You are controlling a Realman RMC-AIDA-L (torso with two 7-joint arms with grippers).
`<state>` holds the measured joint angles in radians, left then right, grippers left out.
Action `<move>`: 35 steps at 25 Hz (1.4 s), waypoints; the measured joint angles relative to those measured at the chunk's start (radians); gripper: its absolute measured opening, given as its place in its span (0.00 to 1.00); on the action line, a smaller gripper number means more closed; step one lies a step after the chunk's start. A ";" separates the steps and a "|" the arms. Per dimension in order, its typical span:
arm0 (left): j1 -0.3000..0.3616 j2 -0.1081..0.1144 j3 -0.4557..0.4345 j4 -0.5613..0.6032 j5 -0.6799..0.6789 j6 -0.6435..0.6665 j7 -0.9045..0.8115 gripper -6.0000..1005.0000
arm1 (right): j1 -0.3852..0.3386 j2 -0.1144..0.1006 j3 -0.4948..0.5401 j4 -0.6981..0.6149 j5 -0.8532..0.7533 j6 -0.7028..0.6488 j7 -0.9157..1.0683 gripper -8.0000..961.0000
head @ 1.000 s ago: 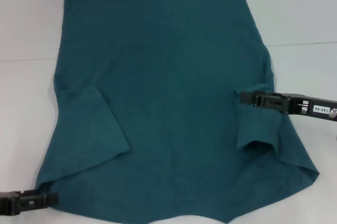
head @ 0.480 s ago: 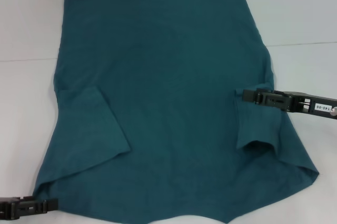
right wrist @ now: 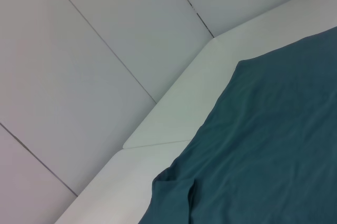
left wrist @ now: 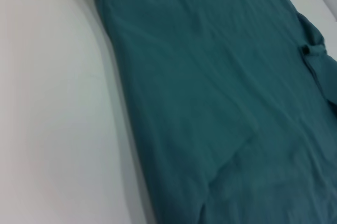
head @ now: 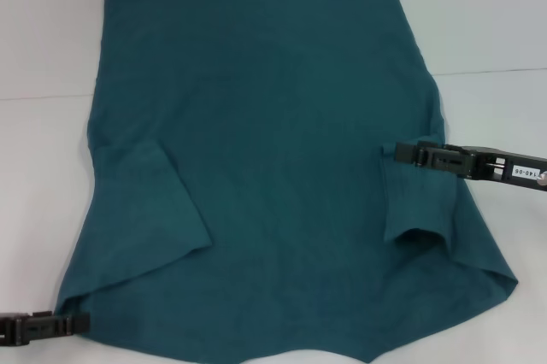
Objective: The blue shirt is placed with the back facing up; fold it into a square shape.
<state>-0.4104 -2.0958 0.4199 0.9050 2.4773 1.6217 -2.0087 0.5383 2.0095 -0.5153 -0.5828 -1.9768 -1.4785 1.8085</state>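
The blue shirt (head: 273, 167) lies spread flat on the white table (head: 38, 176), plain side up, with both short sleeves folded in over the body. My right gripper (head: 398, 153) reaches in from the right and is open above the bunched upper edge of the right sleeve (head: 419, 202). From the left wrist view this sleeve is a bit of puckered cloth. My left gripper (head: 84, 322) lies low on the table, touching the shirt's near-left corner. The left sleeve (head: 149, 202) lies flat. The shirt (right wrist: 274, 145) also shows in the right wrist view.
A seam in the tabletop (head: 487, 72) runs across behind the shirt's middle. Bare white table (head: 496, 22) borders the shirt on the far, left and right sides. A panelled wall (right wrist: 95, 40) stands beyond the table's edge.
The right gripper has drawn a little to the right at the sleeve. The left gripper dipped and came back beside the near-left corner. The shirt has barely shifted.
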 joint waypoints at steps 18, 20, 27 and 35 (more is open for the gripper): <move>-0.020 0.005 0.016 -0.006 0.012 -0.049 -0.026 0.90 | -0.004 0.000 0.005 0.000 0.000 0.001 0.000 0.94; -0.020 0.004 0.025 -0.006 0.012 -0.050 -0.026 0.90 | -0.004 0.000 0.005 0.000 0.000 0.001 0.000 0.94; -0.021 0.001 0.039 -0.008 0.012 -0.059 -0.028 0.90 | -0.005 0.000 0.008 0.000 0.000 0.000 0.000 0.94; -0.028 -0.005 0.055 -0.014 0.009 -0.050 -0.028 0.90 | -0.005 -0.001 0.009 0.000 0.000 -0.004 0.009 0.94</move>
<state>-0.4380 -2.1005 0.4747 0.8906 2.4862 1.5717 -2.0371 0.5338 2.0082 -0.5060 -0.5829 -1.9772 -1.4825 1.8172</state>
